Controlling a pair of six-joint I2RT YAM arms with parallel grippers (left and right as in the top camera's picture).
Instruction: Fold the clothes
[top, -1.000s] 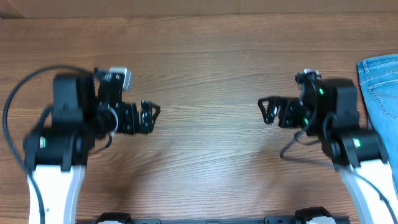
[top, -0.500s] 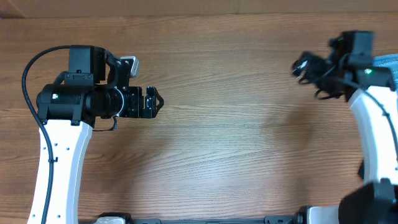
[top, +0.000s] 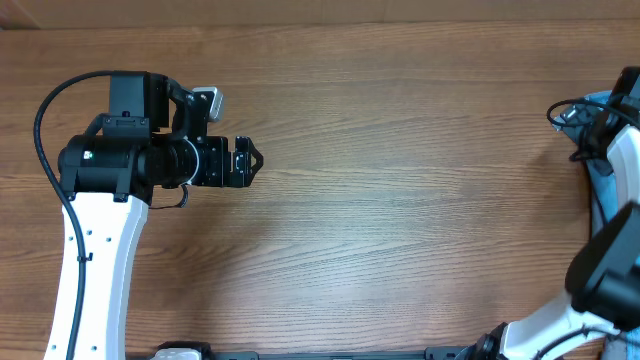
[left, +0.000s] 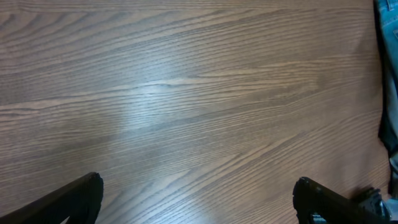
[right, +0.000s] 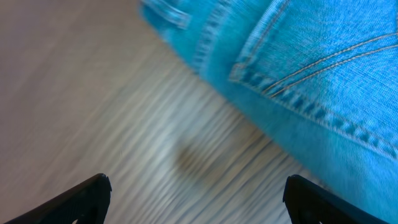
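Observation:
The light blue denim jeans (right: 311, 68) lie at the table's far right, and a stitched back pocket and seams show in the right wrist view. From overhead only a sliver of the jeans (top: 597, 186) shows behind the right arm. They also show at the right edge of the left wrist view (left: 389, 68). My right gripper (right: 198, 194) is open and empty over bare wood just beside the denim's edge; from overhead the right gripper (top: 562, 114) is at the far right. My left gripper (top: 250, 163) is open and empty at the left-centre, over bare wood (left: 198, 194).
The wooden table (top: 400, 200) spans the view. The right arm (top: 610, 260) reaches along the right edge and covers most of the jeans from above. The left arm (top: 95, 230) stands at the left.
My right arm has swung from the table's middle-right out to the far right edge, over the jeans. My left arm turned and straightened early on, then held still.

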